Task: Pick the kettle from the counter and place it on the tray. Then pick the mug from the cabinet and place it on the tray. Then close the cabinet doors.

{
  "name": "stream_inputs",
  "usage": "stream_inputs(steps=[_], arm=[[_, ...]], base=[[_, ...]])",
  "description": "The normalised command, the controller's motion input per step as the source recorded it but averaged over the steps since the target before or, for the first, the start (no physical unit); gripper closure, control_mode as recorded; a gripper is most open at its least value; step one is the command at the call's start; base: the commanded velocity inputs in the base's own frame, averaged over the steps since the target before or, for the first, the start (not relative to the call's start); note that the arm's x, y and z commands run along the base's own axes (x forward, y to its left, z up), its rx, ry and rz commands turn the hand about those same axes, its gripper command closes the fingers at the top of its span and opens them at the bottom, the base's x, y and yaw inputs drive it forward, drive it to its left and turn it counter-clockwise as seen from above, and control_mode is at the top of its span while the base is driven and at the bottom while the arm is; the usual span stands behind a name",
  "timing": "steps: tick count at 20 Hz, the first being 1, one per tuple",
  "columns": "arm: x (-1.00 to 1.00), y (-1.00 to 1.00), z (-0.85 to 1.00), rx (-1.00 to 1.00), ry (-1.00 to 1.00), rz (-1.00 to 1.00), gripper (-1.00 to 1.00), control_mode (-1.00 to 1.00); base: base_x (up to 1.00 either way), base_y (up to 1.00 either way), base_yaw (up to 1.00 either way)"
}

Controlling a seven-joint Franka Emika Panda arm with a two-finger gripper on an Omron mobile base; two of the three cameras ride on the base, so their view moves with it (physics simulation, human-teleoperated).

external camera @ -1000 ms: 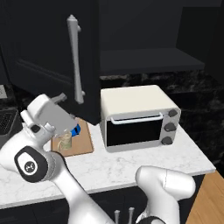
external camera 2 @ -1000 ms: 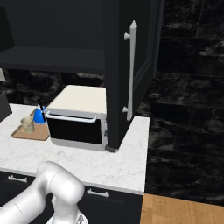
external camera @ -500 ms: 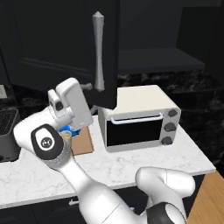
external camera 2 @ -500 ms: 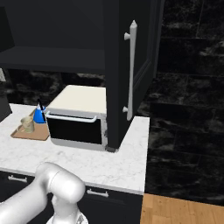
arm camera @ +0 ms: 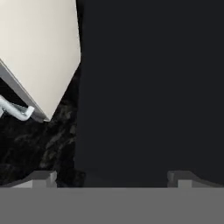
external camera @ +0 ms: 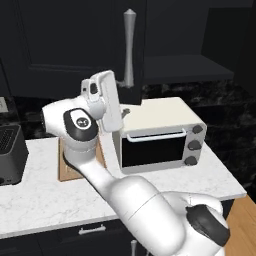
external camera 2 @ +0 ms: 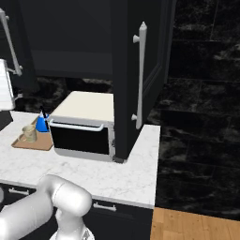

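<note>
- Jaws stood wide apart, nothing between them; in the hand view the gripper (arm camera: pixel 113 177) faced a flat dark panel, most likely one of the cabinet doors (external camera: pixel 65 45), with the white toaster oven (arm camera: pixel 39 52) off to one side.
- From the left base view the hand (external camera: pixel 102 100) sat raised above the tray (external camera: pixel 67 167), near the silver bar handle (external camera: pixel 129 47) of that door.
- Kettle (external camera 2: pixel 42 123) and mug (external camera 2: pixel 28 133) both rested on the tray (external camera 2: pixel 30 144), just beside the oven (external camera 2: pixel 84 129) on the counter (external camera 2: pixel 93 171).
- Judged: both placements done, closing doors was the step in hand.
- The other door (external camera 2: pixel 136 70) stood swung out over the oven.
- To do it well: push flat on the panel with the fingers' sides, follow the hinge arc, avoid snagging the handle or bumping the oven.
</note>
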Motion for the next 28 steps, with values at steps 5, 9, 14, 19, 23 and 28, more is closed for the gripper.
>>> stream_inputs(steps=[5,9,14,19,23,28], arm=[[0.90,-1.00,0.00,0.11,0.45,0.09,-1.00,-1.00],[0.81,-0.98,-0.22,0.06,0.43,0.19,-1.00,-1.00],[0.99,-0.66,-0.38,0.00,0.36,0.33,-1.00,-1.00],[0.99,-0.56,-0.47,0.00,0.27,0.41,-1.00,-1.00],[0.32,-0.40,-0.56,0.00,0.10,0.45,-1.00,-1.00],[-0.99,0.00,-0.53,0.00,-0.04,0.27,-1.00,-1.00]], base=[[0.00,0.00,0.00],[0.00,0.00,0.00],[0.00,0.00,0.00],[0.00,0.00,0.00],[0.00,0.00,0.00],[0.00,0.00,0.00]])
